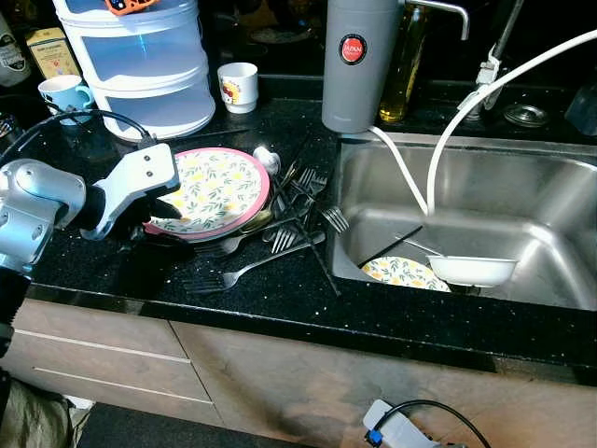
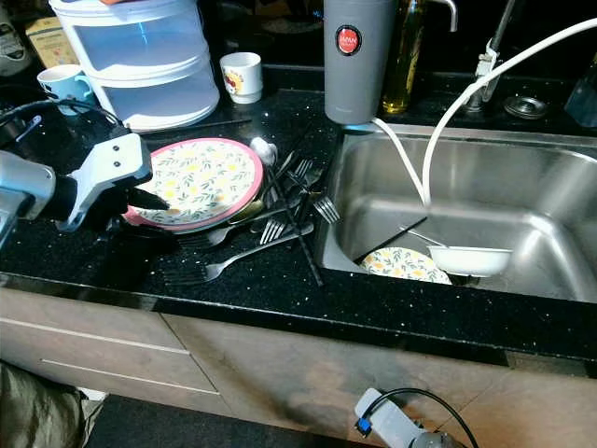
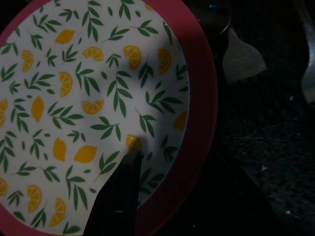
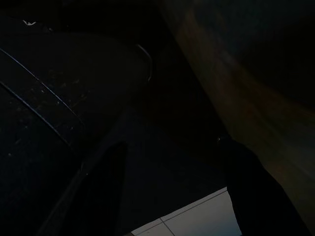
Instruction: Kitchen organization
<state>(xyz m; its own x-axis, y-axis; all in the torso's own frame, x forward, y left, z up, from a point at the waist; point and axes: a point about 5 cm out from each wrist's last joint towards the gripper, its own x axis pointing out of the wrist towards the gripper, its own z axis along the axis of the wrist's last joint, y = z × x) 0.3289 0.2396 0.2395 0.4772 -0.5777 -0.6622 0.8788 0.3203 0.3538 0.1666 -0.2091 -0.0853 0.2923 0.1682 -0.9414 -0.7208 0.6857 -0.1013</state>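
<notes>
My left gripper point(image 1: 160, 207) is open at the near-left rim of the lemon-print plate point(image 1: 216, 189) on the counter point(image 1: 280, 289); forks point(image 1: 280, 238) lie just right.

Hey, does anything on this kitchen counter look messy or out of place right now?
Yes. Forks lie crisscrossed in a loose heap on the black counter beside the lemon plate, some under its rim. The left gripper is at the plate's near edge.

Forks point(image 1: 280, 233) crowding counter point(image 1: 112, 271) right of plate point(image 1: 215, 187)
</notes>
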